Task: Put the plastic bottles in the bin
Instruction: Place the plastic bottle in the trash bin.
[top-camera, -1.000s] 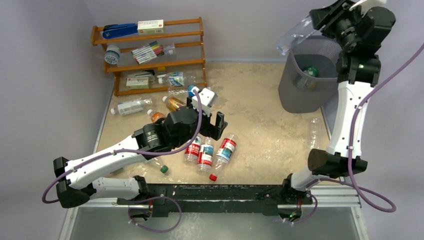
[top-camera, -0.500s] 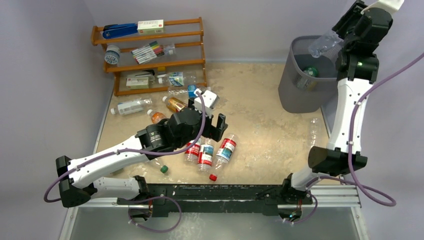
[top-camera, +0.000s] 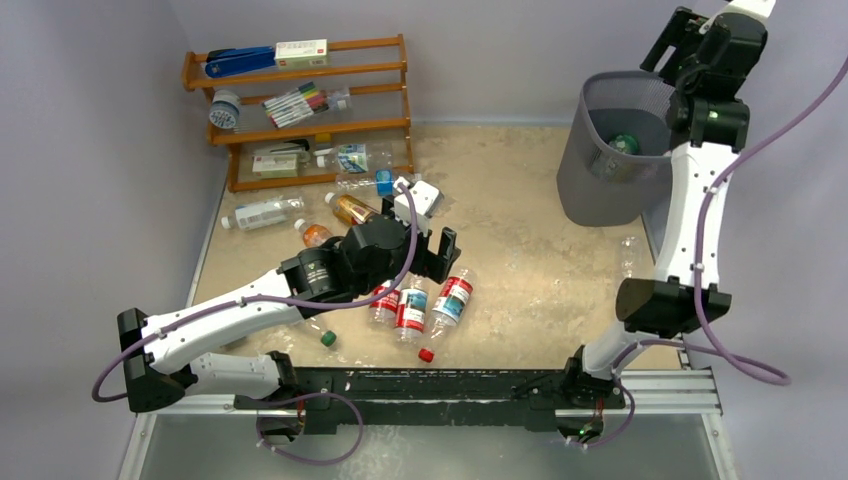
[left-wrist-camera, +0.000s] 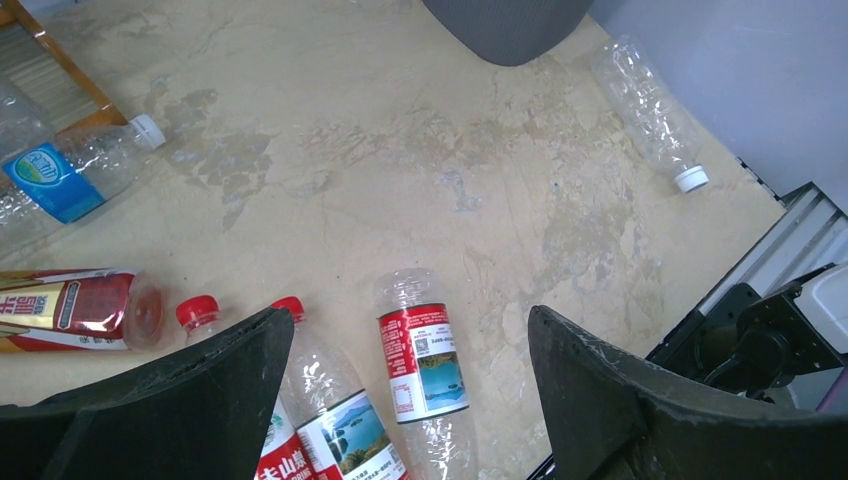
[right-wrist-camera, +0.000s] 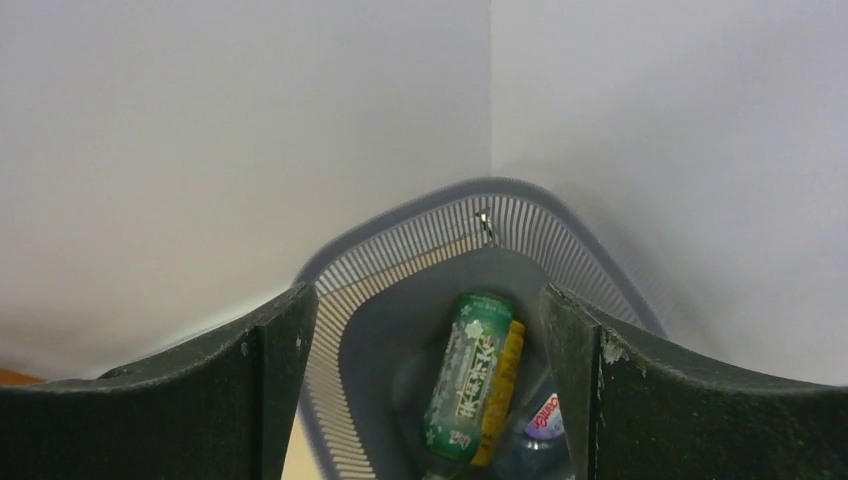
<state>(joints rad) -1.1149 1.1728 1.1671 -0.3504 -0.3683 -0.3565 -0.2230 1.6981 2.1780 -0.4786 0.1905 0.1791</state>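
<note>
The claw (left-wrist-camera: 408, 330) gapes wide over the tabletop (left-wrist-camera: 400, 150); a red-labelled bottle (left-wrist-camera: 422, 378) lies between its fingers (left-wrist-camera: 180, 400), a clear bottle (left-wrist-camera: 648, 108) well beyond the right one.

Inside a robotics lab's test bay: two cabled robot arms (top-camera: 230, 312) stand bolted to a metal rail (top-camera: 420, 384) at the edge of a stone-patterned desk (top-camera: 520, 250). Plain grey walls (top-camera: 90, 150) box in a wooden rack (top-camera: 370, 125) of stationery, scattered drink bottles (top-camera: 452, 298) and a wire-mesh bin (top-camera: 600, 190).
</note>
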